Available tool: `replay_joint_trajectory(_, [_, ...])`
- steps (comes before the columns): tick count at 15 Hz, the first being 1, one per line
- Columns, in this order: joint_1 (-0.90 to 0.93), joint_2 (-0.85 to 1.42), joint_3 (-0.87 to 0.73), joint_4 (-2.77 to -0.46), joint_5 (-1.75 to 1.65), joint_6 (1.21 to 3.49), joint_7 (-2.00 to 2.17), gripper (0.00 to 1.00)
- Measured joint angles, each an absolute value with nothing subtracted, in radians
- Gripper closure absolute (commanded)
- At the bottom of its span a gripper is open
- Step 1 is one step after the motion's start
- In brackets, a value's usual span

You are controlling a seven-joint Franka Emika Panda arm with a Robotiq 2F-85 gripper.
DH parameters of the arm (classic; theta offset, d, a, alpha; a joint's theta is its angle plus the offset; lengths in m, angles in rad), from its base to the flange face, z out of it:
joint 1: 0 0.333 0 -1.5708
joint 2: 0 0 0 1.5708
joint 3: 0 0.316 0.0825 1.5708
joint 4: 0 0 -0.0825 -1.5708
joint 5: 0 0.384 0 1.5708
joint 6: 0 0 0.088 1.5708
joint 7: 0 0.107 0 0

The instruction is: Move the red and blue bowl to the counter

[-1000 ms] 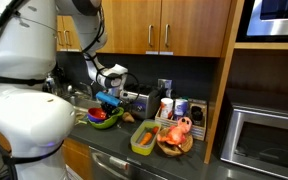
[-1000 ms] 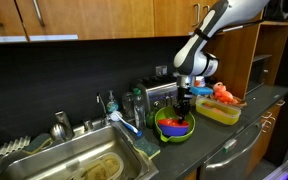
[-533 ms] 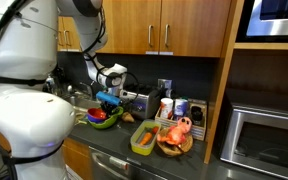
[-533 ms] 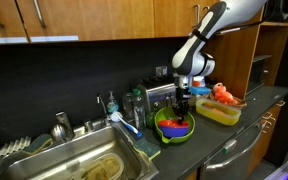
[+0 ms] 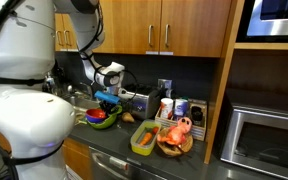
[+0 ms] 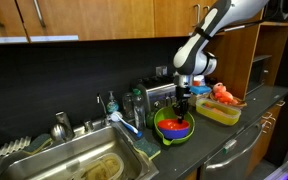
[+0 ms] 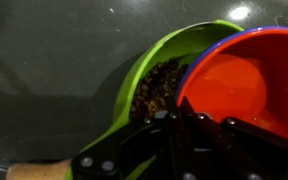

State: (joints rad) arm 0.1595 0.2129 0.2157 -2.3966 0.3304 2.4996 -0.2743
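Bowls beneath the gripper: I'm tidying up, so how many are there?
2: the lime-green bowl on the counter, and the red and blue bowl in it, its rim pinched by the gripper. Anything underneath would be hidden.

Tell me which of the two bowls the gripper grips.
The red and blue bowl, the smaller one: the gripper is shut on its rim. The larger lime-green bowl sits beneath it, ungripped.

The small round red and blue bowl (image 6: pixel 177 124) sits inside the larger round lime-green bowl (image 6: pixel 172 139), which stands on the dark grey flat counter (image 6: pixel 227 136). In an exterior view, the steel sink (image 6: pixel 54 160) lies left of the 2 bowls. The rectangular yellow tray (image 6: pixel 222 116) lies right of them, and the silver box-shaped appliance (image 6: pixel 156 96) stands behind.
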Motion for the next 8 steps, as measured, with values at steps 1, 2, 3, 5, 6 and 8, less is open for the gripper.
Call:
replay_joint_trajectory(1, [0.16, 0.208, 0.217, -2.4, 0.33, 2.506, -0.274, 0.98])
replay_joint_trajectory(2, [0.16, 0.204, 0.218, -2.404, 0.33, 2.511, -0.274, 0.98])
replay_joint_trajectory(3, [0.16, 0.201, 0.219, -2.407, 0.33, 2.515, -0.274, 0.98])
replay_joint_trajectory(5, [0.159, 0.194, 0.219, -2.413, 0.331, 2.532, -0.274, 0.98])
replay_joint_trajectory(6, [0.159, 0.189, 0.219, -2.42, 0.332, 2.544, -0.274, 0.98])
replay_joint_trajectory(8, [0.159, 0.177, 0.221, -2.438, 0.335, 2.572, -0.275, 0.98])
